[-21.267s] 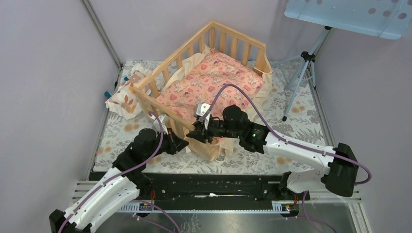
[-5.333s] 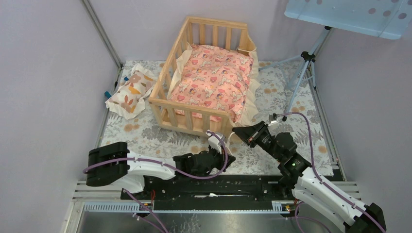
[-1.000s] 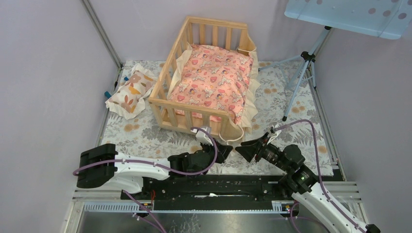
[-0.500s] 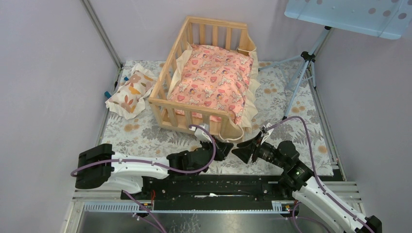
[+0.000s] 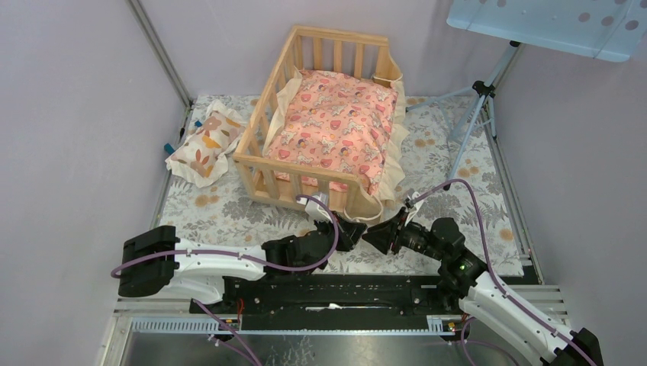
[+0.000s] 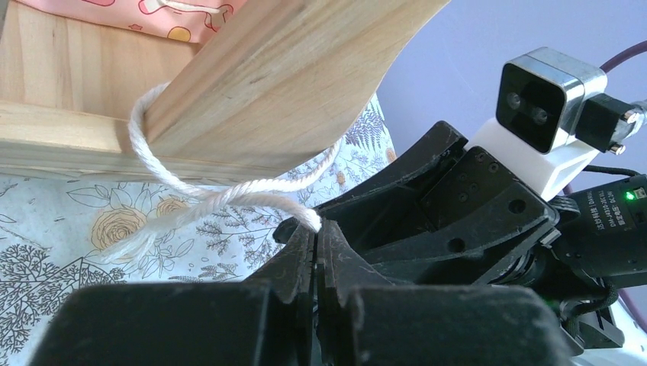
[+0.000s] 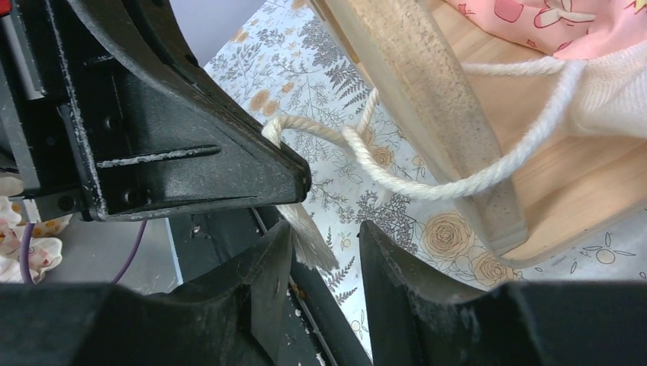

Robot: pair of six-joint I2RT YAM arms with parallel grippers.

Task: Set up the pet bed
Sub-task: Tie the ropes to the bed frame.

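Two end effectors meet just off the near right corner of the pet bed (image 5: 296, 180), which stands toward the far edge of the counter (image 5: 458, 206), mid-width, with the pink cushion (image 5: 336, 122) lying inside it. A white twisted cord (image 6: 229, 194) loops round the curved wooden end board at that corner and seems to run back to the cushion's cream ruffle.

The left end effector (image 6: 317, 229) is fully closed, pinching the cord close to its end. The right end effector (image 7: 324, 236) faces it with jaws partly apart. The cord's frayed tail hangs between them and is not clamped.

The step in hand looks like tying the cushion's cord to the frame. The next move probably calls for the right jaws to close on the frayed tail just below the left fingertips. The left one could then let go, or the two could pull apart to snug the loop against the board.

Compared with a second ago, the right arm has moved in toward the left end effector and its jaws have narrowed. The left grip and the bed are unchanged. Much earlier the bed sat diagonally and nearer the arms.
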